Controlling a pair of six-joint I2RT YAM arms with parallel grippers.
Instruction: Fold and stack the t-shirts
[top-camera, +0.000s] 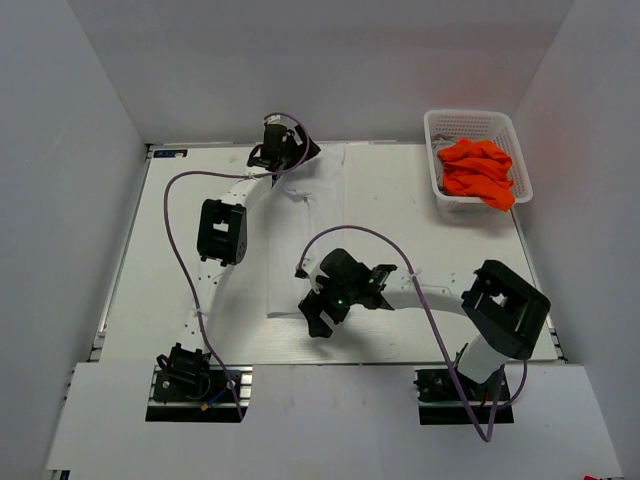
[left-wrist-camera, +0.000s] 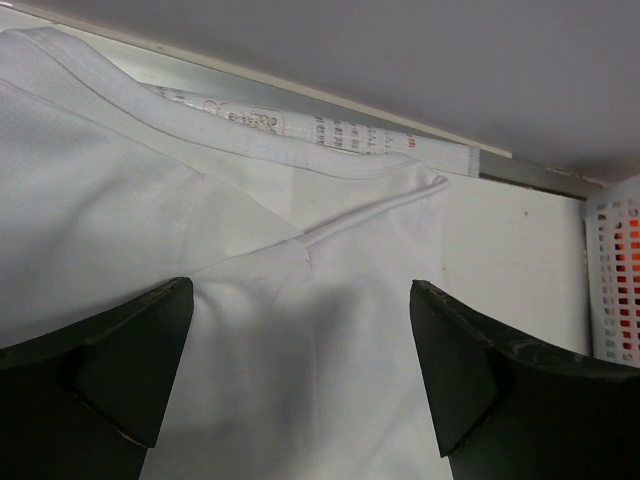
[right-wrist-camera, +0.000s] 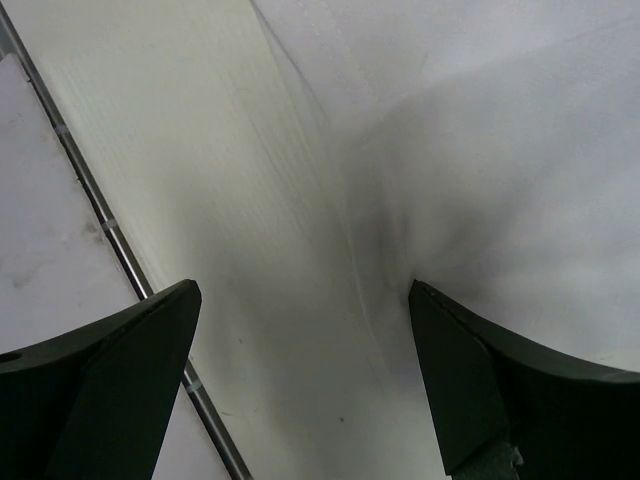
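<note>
While the white t-shirt (top-camera: 350, 205) lies flat mid-table, the left gripper (top-camera: 290, 165) sits at its far collar edge and the right gripper (top-camera: 318, 318) at its near edge. Orange shirts (top-camera: 480, 172) fill the basket (top-camera: 470, 116) far right. Left wrist: jaws wide apart over the collar, gripping nothing. Right wrist: jaws likewise spread above white fabric, nothing held.

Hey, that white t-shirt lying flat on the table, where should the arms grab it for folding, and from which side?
Probably its two ends, from above. The white t-shirt lies flat with no raised bulk, so pinch the thicker edges: the ribbed collar band at the far end, just ahead of the open left gripper, and the near hem below the open right gripper.
</note>
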